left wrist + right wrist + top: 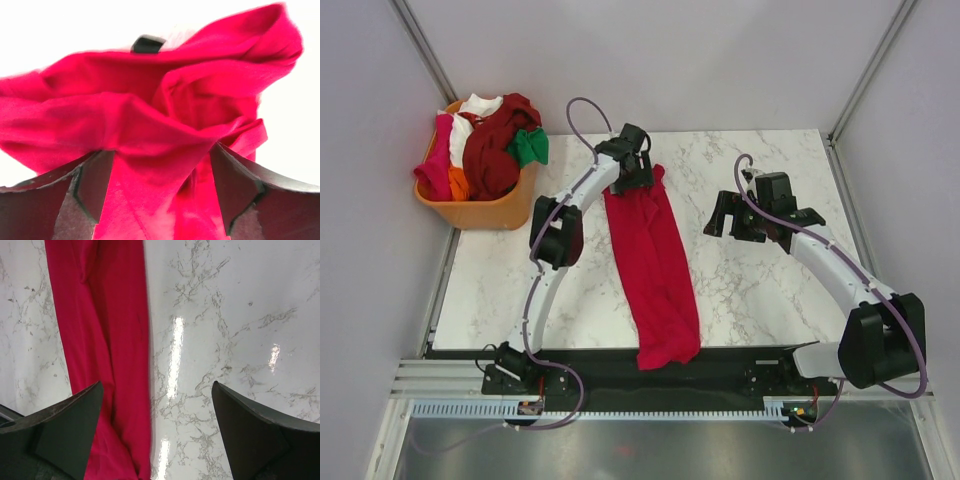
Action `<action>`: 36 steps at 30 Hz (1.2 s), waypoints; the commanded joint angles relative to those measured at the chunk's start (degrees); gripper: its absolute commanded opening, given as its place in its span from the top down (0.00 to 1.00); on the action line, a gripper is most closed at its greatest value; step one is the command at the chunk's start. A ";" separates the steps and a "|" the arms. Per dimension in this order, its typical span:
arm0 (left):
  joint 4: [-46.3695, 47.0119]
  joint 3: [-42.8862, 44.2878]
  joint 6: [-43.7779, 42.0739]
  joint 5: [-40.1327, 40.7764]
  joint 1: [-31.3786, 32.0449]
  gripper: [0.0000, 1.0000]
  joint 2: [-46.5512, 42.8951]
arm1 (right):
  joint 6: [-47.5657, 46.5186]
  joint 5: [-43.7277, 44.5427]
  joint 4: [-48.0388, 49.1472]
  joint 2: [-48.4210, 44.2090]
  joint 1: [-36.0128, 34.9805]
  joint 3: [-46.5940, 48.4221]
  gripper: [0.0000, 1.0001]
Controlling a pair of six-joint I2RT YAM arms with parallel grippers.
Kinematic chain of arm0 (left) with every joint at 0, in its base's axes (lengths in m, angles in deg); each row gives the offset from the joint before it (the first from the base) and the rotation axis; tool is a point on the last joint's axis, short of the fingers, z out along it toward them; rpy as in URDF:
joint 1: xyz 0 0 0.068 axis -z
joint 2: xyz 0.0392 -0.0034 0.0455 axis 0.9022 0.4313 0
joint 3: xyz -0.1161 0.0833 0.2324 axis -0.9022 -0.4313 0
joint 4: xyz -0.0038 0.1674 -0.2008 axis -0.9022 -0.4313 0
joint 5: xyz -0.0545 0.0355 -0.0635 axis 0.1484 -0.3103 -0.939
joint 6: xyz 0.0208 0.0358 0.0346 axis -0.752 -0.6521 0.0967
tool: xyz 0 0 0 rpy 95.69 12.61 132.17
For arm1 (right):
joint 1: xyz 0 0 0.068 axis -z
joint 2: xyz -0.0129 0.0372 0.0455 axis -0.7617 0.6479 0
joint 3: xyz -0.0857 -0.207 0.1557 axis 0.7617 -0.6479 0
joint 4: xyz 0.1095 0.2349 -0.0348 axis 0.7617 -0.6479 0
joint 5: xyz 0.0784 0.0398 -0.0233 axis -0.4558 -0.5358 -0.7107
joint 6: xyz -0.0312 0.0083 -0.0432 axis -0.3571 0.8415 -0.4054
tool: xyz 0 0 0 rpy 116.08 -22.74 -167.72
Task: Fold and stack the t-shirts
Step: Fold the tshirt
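Closest to the lens in the left wrist view, the left gripper (157,152) had its two dark fingers (87,192) spread wide. The red t-shirt (150,110) filled the gap between them as a bunched mass of folds, rising in front of and above the fingertips. The cloth lay between the jaws without being pinched, as far as could be seen.

From above, an orange basket (480,213) stood well to the left of the left gripper (632,165), at the table's far left corner. It was heaped with crumpled t-shirts (492,152): magenta, orange, white, maroon and green, reading from left to right.

The left gripper sat right over the far end of the red t-shirt (655,270), where the fabric gathered up against its fingers. From there the shirt stretched away as one long, narrow band on the marble table (770,300). Its long axis ran from the gripper toward the arm bases and slanted a little to the right as it came nearer. The near end pointed at the bases and lay over the table's near edge.

To the right of the band, near its upper half but apart from it, was the right gripper (728,220), its jaws parted and holding nothing. In the right wrist view the right gripper (156,385) looked down on the red t-shirt (107,340). The shirt ran lengthwise past the left finger (70,430), and its right edge reached partway into the open gap. Bare marble lay toward the right finger (255,435).
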 commanded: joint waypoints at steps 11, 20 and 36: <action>27.10 17.15 -0.89 -29.65 -10.07 0.00 14.11 | -0.51 -2.70 2.09 1.16 -0.02 -1.22 0.02; 34.43 14.79 0.25 -34.40 -10.25 0.00 4.64 | -0.59 -3.58 5.16 2.05 -1.25 -2.37 0.02; 31.27 -56.92 2.80 -24.90 0.18 0.00 -56.71 | 7.40 -3.58 6.31 -8.41 -10.65 -14.22 0.12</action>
